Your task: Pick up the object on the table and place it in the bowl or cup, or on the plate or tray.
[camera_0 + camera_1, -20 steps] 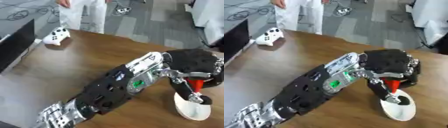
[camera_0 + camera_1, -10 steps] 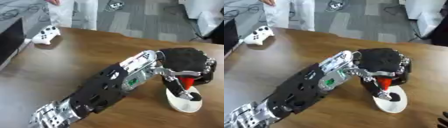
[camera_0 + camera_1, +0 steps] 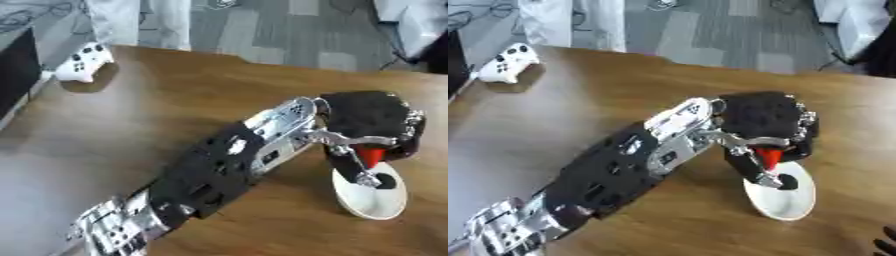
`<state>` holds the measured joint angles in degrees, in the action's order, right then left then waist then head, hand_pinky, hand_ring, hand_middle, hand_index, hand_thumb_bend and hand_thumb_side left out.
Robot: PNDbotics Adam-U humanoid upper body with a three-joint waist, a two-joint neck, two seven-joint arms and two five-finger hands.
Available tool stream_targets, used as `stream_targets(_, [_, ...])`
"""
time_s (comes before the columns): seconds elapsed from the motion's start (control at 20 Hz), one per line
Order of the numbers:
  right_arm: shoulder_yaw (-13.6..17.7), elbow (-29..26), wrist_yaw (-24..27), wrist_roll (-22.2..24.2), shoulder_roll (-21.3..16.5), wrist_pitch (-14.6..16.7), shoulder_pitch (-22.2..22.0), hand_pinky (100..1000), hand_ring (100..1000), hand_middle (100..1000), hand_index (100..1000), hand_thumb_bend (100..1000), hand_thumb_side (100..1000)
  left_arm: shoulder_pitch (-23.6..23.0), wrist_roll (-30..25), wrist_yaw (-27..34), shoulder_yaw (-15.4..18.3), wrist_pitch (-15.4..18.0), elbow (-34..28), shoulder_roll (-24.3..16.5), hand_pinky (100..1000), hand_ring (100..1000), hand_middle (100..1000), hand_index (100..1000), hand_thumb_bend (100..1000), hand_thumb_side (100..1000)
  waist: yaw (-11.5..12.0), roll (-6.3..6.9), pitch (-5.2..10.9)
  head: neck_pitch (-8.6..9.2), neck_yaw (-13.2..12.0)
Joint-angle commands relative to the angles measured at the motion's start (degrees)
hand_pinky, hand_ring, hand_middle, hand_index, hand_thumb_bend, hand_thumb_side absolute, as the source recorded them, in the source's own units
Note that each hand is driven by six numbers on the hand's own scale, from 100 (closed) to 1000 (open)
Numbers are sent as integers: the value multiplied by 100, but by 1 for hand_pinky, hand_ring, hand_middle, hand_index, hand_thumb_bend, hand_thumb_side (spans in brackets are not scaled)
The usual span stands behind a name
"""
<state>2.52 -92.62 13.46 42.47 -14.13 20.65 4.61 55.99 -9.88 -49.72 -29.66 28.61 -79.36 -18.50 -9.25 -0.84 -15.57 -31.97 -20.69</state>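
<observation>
The red object [image 3: 371, 155] is gripped by the left hand [image 3: 372, 122] fingers; it should be lowered squarely into the bowl [image 3: 376, 197] before release.

Red object [image 3: 371, 155] mostly hidden under left hand [image 3: 372, 117], only a tip shows (shape unclear). Right hand [image 3: 885, 244] cut off at lower right corner. Bowl's [image 3: 381, 202] near rim below the fingers.
</observation>
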Motion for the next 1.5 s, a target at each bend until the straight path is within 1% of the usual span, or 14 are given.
stream_targets(0.05, [-5,-121,-30,185,-52,157,58,945,957,1000,1000,100,533,174,122,-173,98,55,97,67,100,100,100,228,334,166,-19,3,67,0,-52])
stream_targets(0.25, [-10,-107,-66,194,-53,144,62,945,957,1000,1000,100,533,210,184,-271,85,123,201,151,100,100,100,229,333,167,-18,36,56,-32,-29])
stream_targets(0.45, [-8,-79,-85,195,-59,133,68,945,957,1000,1000,100,538,248,194,-263,48,169,207,203,100,100,100,229,333,167,-9,59,88,-44,28])
stream_targets(0.65, [-4,-37,-95,193,-69,137,61,946,957,1000,1000,100,532,298,148,14,-2,134,133,198,100,100,100,226,332,165,6,62,140,-27,44])
stream_targets(0.9, [-4,42,-117,195,-76,173,56,946,958,1000,1000,100,532,425,-80,449,-126,74,-191,178,100,100,100,227,334,163,21,45,204,-3,52])
stream_targets(1.05, [-11,62,-105,202,-72,193,58,946,958,1000,1000,100,532,457,-202,567,-142,28,-297,172,100,100,100,228,335,163,3,33,223,25,42])
stream_targets(1.3, [-20,55,-93,224,-64,188,68,946,958,1000,1000,100,532,468,-266,567,-121,6,-287,189,100,100,100,233,333,163,-34,41,209,54,24])
stream_targets(1.5, [-29,17,-89,242,-56,169,92,946,957,1000,1000,100,533,470,-245,482,-100,34,-183,223,100,100,100,234,332,162,-81,68,159,71,33])
